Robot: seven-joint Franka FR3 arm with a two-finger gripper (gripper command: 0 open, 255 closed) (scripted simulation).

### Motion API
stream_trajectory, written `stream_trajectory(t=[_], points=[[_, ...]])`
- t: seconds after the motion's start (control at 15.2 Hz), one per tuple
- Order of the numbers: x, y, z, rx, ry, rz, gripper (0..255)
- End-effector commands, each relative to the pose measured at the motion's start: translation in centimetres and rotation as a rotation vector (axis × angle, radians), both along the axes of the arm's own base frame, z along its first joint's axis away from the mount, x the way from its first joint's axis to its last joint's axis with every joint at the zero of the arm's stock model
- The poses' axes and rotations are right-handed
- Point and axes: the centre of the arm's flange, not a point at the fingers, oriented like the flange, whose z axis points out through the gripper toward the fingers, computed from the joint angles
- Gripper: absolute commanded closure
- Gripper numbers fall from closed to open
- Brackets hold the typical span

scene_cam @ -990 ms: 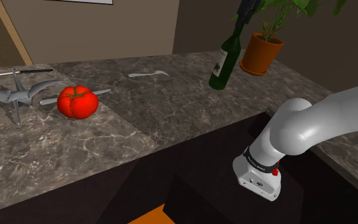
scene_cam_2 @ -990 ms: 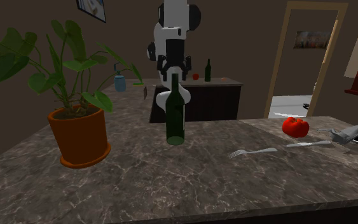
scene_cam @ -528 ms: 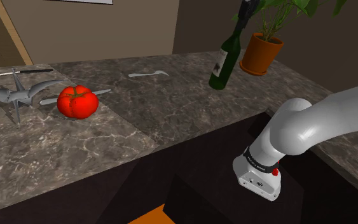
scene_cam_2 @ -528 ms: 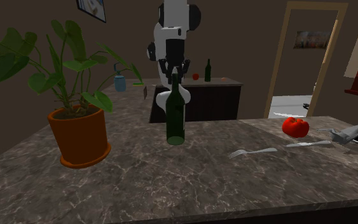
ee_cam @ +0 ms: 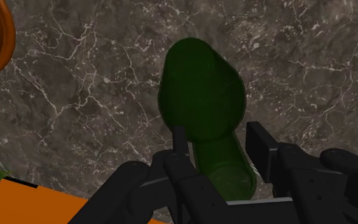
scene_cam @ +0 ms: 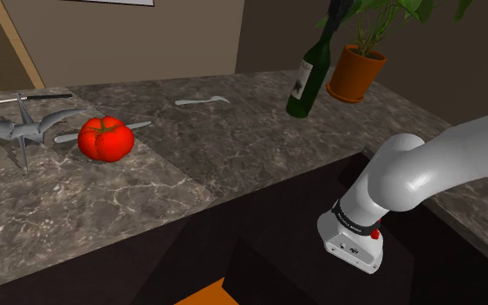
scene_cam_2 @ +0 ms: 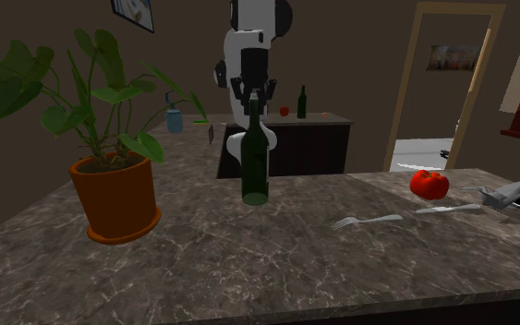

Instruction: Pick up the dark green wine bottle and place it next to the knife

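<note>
Lift step: black 2-finger gripper (ee_cam: 219,130) clasps dark green glass wine bottle (scene_cam: 305,82) at neck (upright); next, carry beside grey knife (scene_cam: 140,126).

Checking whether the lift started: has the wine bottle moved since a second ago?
Yes: the wine bottle has risen slightly, its base higher against the orange plant pot.

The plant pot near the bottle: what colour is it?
Orange. The plant pot shows best in the second exterior view.
</note>
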Motion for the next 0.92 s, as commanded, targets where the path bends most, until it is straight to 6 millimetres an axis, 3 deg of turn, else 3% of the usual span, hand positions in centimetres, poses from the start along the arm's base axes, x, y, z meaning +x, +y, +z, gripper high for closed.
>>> stream_trajectory(t=[0.0,0.59,0.86], points=[[0.0,0.0,1.1,0.0,0.0,0.0,255],[0.0,0.0,5.4,0.0,0.0,0.0,255],[2.1,4.8,5.4,0.0,0.0,0.0,255]])
